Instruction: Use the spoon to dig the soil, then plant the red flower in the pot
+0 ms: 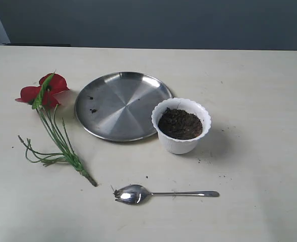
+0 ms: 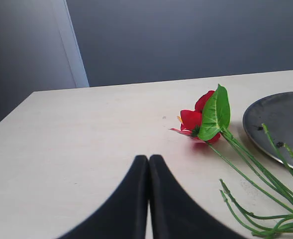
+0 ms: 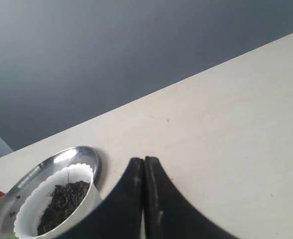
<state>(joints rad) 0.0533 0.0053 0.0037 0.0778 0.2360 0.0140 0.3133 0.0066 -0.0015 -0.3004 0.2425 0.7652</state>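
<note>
The white scalloped pot stands right of centre with dark brown soil inside. The metal spoon lies near the front edge, bowl to the left, handle pointing right. The red flower lies at the left, its green stems running toward the front. Neither arm shows in the exterior view. My left gripper is shut and empty, with the red flower just beyond it. My right gripper is shut and empty beside the pot and its soil.
A round steel plate with a few soil crumbs sits between the flower and the pot, also seen as the plate and the plate. Crumbs of soil dot the table around the pot.
</note>
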